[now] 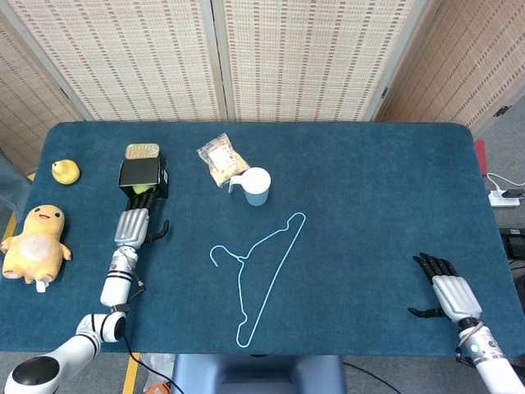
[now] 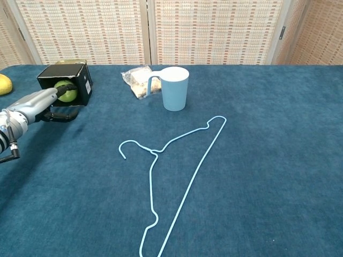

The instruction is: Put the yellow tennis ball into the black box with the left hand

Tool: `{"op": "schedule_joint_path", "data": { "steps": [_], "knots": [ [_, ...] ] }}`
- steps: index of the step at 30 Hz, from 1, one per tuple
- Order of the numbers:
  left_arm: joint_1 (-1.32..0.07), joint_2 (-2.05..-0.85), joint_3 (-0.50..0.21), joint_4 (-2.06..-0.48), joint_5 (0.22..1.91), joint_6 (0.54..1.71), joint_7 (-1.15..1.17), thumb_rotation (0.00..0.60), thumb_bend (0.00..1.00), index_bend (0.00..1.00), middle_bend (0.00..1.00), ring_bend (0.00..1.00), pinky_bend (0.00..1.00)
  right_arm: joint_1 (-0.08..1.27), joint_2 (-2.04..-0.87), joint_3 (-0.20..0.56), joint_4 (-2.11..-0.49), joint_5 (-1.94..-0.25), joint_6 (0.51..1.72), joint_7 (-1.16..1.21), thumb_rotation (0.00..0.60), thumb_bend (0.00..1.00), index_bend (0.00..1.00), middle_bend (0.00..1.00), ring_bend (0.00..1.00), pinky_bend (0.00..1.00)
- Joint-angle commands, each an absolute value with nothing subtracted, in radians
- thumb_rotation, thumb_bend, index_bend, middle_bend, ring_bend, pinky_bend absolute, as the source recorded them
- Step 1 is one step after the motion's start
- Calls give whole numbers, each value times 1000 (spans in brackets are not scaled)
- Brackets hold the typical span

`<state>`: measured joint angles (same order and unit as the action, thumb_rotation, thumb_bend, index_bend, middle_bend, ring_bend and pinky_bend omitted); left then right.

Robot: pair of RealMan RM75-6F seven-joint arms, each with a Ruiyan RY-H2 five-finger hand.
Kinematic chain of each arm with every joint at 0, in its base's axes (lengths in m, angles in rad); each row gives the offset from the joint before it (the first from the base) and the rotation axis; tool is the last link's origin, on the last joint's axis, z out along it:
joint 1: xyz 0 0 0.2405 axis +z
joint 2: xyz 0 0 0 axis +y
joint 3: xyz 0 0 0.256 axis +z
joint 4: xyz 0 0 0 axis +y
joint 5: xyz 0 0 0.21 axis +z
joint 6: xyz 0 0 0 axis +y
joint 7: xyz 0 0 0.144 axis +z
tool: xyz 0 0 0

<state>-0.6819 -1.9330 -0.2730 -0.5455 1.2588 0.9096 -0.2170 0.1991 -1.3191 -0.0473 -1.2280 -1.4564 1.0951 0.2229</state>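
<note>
The yellow tennis ball (image 1: 141, 189) (image 2: 67, 91) sits just inside the open mouth of the black box (image 1: 139, 171) (image 2: 60, 73), which lies on its side at the table's left. My left hand (image 1: 134, 225) (image 2: 36, 105) lies flat right before the opening. Its fingers are stretched forward and the fingertips (image 2: 60, 87) touch the ball without closing round it. My right hand (image 1: 447, 292) rests on the table near the front right, fingers spread, holding nothing. The chest view does not show it.
A light blue mug (image 1: 256, 185) (image 2: 173, 88) and a snack bag (image 1: 219, 158) (image 2: 137, 80) stand right of the box. A blue wire hanger (image 1: 256, 271) (image 2: 170, 171) lies mid-table. A tin (image 1: 142, 151) sits behind the box. A yellow plush (image 1: 34, 244) and a small yellow toy (image 1: 65, 171) are at the left edge.
</note>
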Motion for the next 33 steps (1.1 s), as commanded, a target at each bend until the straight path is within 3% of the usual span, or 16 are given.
{"op": "schedule_joint_path", "data": {
  "steps": [1, 13, 16, 26, 28, 33],
  "knots": [
    [-683, -1932, -270, -546, 1256, 903, -217, 220, 399, 0, 0, 0, 0, 198, -1318, -48, -1227, -1459, 1098, 226, 600, 0, 0, 0, 0, 0],
    [-666, -1896, -261, -602, 1249, 915, -191, 224, 396, 0, 0, 0, 0, 195, -1316, -54, -1227, -1472, 1111, 237, 600, 0, 0, 0, 0, 0],
    [-616, -1863, -247, -689, 1252, 974, -171, 225, 381, 0, 0, 0, 0, 196, -1312, -55, -1228, -1475, 1110, 244, 600, 0, 0, 0, 0, 0],
    [-251, -1512, -14, -1243, 1396, 1383, -88, 220, 367, 0, 0, 0, 0, 181, -1295, -77, -1239, -1530, 1167, 280, 600, 0, 0, 0, 0, 0],
    [-190, -1454, 37, -1285, 1454, 1466, -133, 221, 368, 0, 0, 0, 0, 177, -1294, -82, -1240, -1540, 1178, 277, 600, 0, 0, 0, 0, 0],
    [-86, -1439, 119, -1195, 1537, 1580, -256, 220, 373, 0, 0, 0, 0, 170, -1294, -92, -1245, -1561, 1203, 267, 600, 0, 0, 0, 0, 0]
  ]
}}
